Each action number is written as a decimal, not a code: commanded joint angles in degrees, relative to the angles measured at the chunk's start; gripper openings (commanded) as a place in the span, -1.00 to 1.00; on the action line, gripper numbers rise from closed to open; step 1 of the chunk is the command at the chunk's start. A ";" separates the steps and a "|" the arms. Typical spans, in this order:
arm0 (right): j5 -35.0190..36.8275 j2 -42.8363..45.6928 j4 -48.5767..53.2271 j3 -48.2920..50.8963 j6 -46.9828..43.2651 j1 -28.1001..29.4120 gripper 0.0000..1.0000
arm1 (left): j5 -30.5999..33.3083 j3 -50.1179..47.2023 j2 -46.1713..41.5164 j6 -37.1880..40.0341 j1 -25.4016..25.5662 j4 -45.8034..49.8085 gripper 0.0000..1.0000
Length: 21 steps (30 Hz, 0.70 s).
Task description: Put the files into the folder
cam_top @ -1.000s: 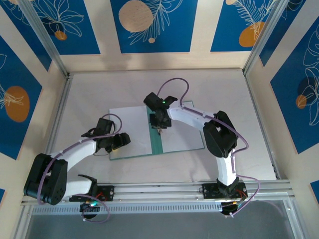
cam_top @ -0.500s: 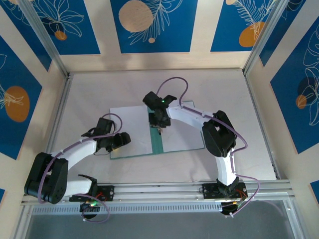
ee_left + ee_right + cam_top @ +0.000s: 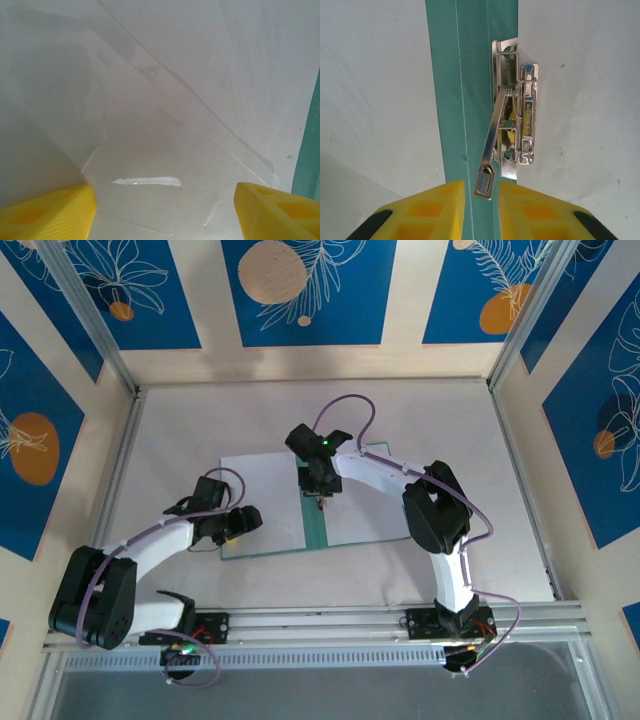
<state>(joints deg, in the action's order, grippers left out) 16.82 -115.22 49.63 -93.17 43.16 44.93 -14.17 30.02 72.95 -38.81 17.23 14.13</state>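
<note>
The teal folder lies open and flat, its spine running up the middle. White lining covers both halves, left and right. My right gripper hovers over the spine beside the metal clip. Its jaws are narrowly open, and the tip of the clip's lever stands between them with a small gap on each side. My left gripper is wide open above the left half's near corner, over a clear plastic pocket, and holds nothing.
The folder sits mid-table on a pale surface, inside a walled cell with blue patterned panels. A metal rail runs along the near edge by the arm bases. Bare table surrounds the folder on all sides.
The right arm has edged slightly to the left over the spine. The left arm and the folder have not moved.
</note>
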 commanded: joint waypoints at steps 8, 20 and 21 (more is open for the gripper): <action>1.38 -0.93 1.40 -1.13 -0.36 -0.20 -0.57 | -0.72 -0.59 0.99 1.21 -0.97 0.99 0.48; 1.33 -0.96 1.38 -1.05 -0.86 -0.28 -0.68 | -0.86 -1.17 0.82 1.28 -1.17 0.99 0.48; 1.56 -0.91 1.53 -1.01 -0.96 -0.28 -0.68 | -0.86 -1.12 0.80 1.28 -1.13 0.94 0.48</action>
<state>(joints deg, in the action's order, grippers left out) 17.80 -115.35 49.80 -93.19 42.76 44.88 -14.57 30.02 72.95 -38.52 16.97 14.15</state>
